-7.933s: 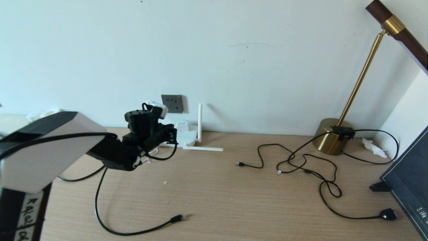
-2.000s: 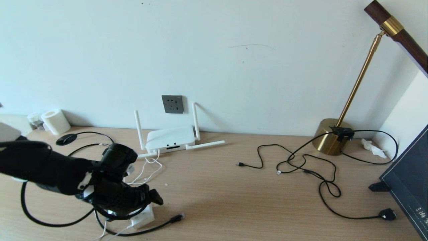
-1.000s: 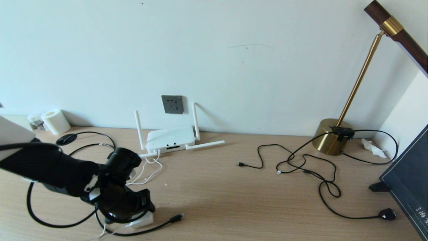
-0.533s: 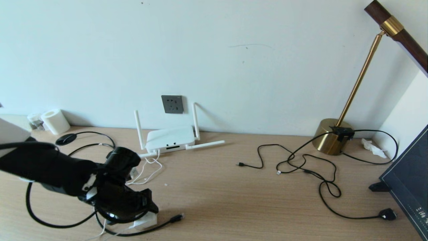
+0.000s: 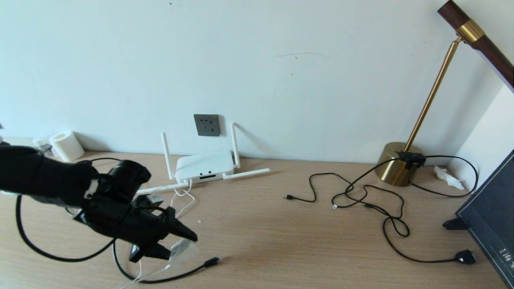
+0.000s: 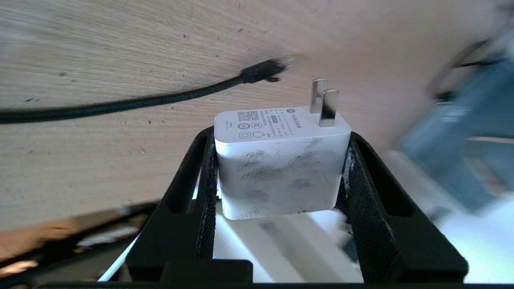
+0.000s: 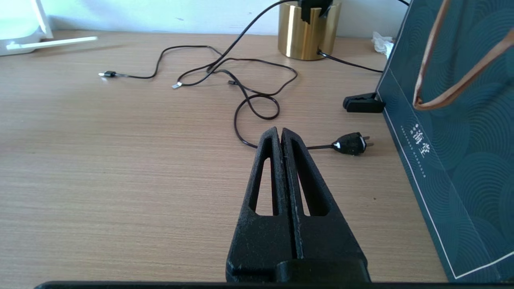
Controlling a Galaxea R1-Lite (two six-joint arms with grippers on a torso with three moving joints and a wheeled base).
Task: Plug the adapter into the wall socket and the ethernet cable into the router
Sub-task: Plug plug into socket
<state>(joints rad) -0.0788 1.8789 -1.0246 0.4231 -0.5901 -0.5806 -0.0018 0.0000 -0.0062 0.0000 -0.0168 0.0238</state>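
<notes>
Your left gripper [image 5: 176, 241] now holds the adapter [image 6: 281, 160] clear of the desk [image 5: 281, 241]; half a second ago it pressed it down there. The fingers [image 6: 192, 192] clamp its two sides, about half open, prongs pointing away. The ethernet cable [image 5: 176, 275] lies just below. The wall socket [image 5: 207, 125] is empty. Your right gripper [image 7: 281, 138] is parked, fully closed.

white adapter [image 6: 281, 160] smudged grey, black ethernet cable [image 6: 132, 103], pale wood-grain desk [image 5: 281, 241].
</notes>
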